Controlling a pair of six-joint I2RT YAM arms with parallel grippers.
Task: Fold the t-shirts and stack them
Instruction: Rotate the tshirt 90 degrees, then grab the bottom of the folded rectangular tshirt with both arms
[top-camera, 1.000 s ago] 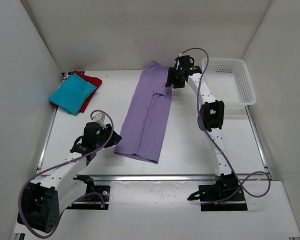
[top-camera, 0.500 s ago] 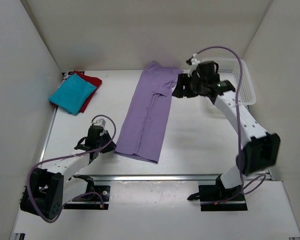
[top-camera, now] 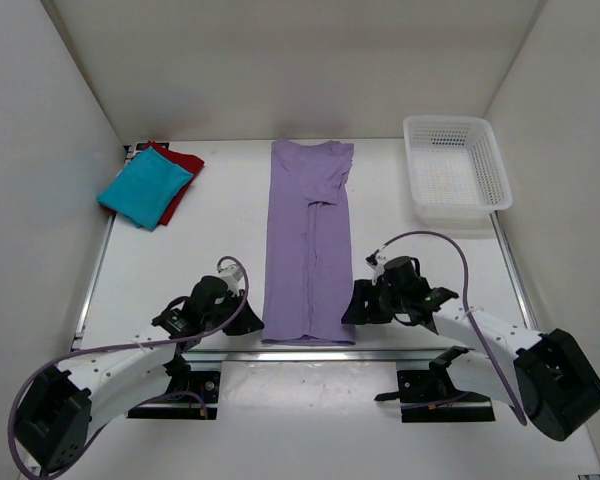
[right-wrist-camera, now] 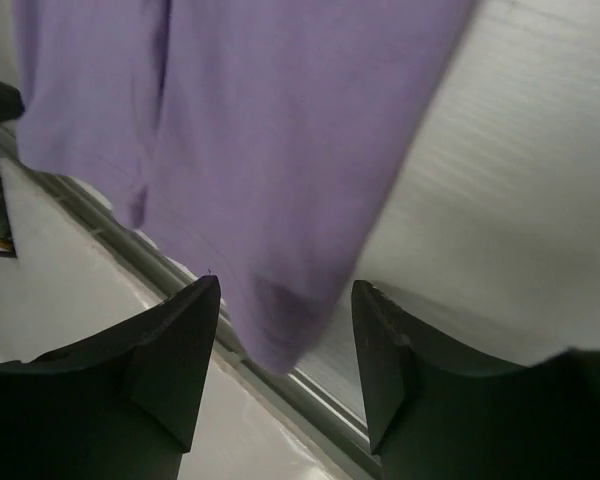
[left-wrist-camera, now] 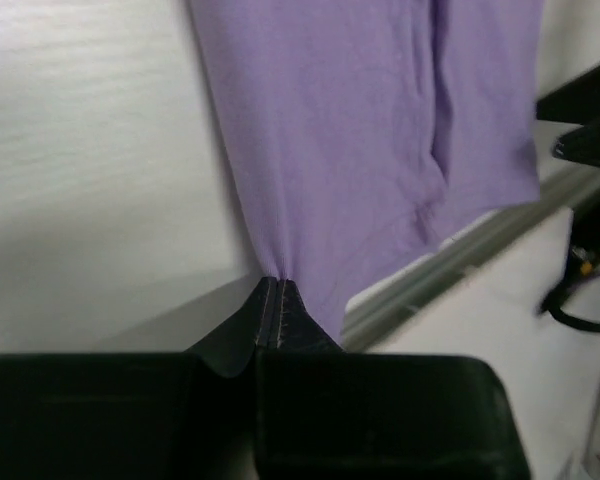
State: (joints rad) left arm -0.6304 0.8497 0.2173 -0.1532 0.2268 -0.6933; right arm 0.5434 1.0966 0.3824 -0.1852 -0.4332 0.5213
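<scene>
Teal shirt (top-camera: 145, 192) sits folded on red shirt (top-camera: 183, 163). Lavender shirt (top-camera: 310, 250), a long strip, needs cross-folding and stacking. Left pincer (left-wrist-camera: 272, 300) clamps its near corner; right pincer (right-wrist-camera: 285, 290) gapes around the other.

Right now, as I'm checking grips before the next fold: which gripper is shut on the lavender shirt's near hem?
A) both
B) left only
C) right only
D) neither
B: the left gripper is shut on a corner of the lavender shirt, while the right gripper stands open around the other corner.
</scene>
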